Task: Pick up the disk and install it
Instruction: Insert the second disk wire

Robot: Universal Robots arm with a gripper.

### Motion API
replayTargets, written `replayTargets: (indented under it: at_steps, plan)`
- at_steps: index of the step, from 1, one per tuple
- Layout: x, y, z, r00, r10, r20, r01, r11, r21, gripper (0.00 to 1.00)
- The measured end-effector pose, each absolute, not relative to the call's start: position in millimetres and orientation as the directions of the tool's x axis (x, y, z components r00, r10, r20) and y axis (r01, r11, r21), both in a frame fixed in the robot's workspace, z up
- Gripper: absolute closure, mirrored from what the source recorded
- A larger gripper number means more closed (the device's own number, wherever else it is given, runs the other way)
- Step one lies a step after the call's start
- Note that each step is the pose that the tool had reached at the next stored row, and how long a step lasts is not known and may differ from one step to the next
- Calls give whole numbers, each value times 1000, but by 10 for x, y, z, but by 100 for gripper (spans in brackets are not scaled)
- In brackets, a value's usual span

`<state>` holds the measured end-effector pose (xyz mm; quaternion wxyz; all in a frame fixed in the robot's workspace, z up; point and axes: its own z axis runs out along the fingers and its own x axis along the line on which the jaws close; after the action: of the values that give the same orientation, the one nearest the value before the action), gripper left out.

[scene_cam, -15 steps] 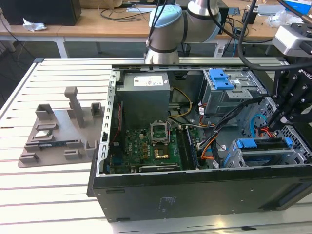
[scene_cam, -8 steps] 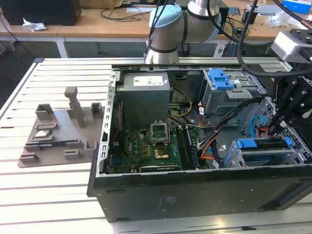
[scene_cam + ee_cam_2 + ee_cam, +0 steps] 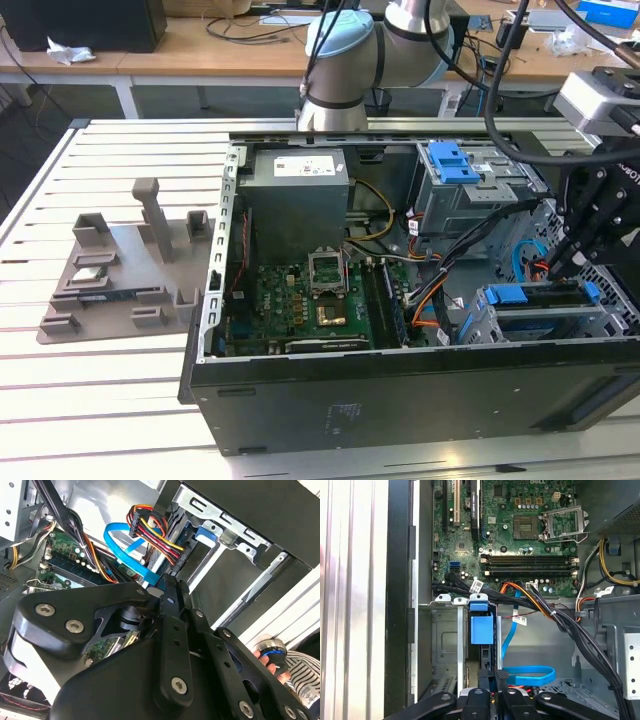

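The disk (image 3: 545, 297) stands on edge in the grey drive cage (image 3: 497, 328) at the open computer case's corner, on the exterior view's right. Its blue side rail faces up. In the first wrist view the disk (image 3: 481, 627) runs edge-on from its blue tab down to my gripper (image 3: 492, 677), and the cage wall (image 3: 445, 640) lies beside it. My gripper (image 3: 562, 265) reaches down onto the disk's end and is shut on it. In the second wrist view the gripper (image 3: 170, 587) points at the cage among blue and coloured cables.
Black and orange cable bundles (image 3: 560, 617) and a blue flat cable (image 3: 527, 672) cross close to the cage. A second cage with a blue latch (image 3: 450, 160) and the power-supply box (image 3: 295, 200) stand further back. A grey fixture (image 3: 130, 270) lies outside the case. A person's hand (image 3: 272, 657) is nearby.
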<state>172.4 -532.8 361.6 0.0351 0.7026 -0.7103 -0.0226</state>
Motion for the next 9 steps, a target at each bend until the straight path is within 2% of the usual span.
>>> replayTargets:
  at_steps: [9]
  plan:
    - [1724, -5333, 3541, -10, -1000, 18, -997, 12, 81, 84]
